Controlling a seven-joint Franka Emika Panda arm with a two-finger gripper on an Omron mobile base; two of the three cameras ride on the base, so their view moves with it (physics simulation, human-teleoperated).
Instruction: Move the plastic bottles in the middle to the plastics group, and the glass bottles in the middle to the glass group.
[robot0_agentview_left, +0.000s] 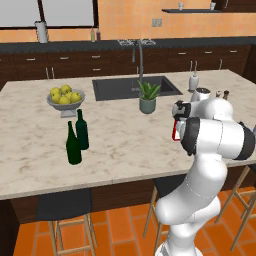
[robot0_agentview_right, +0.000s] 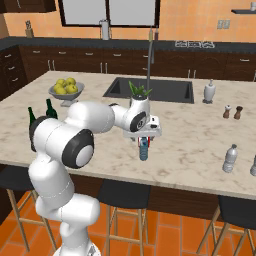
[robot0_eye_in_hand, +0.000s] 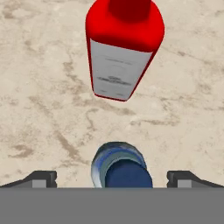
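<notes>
Pincer (robot0_eye_in_hand: 112, 177) hangs with jaws spread wide above the blue-grey bottle (robot0_eye_in_hand: 120, 165), likely light, slick plastic, best gripped around its upright body.

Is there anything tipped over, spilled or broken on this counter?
Nothing stands out. The blue-grey plastic bottle with a dark cap stands upright under the open pincer, the red flat-sided bottle with a white label is upright beside it, and the marble counter looks dry.
</notes>
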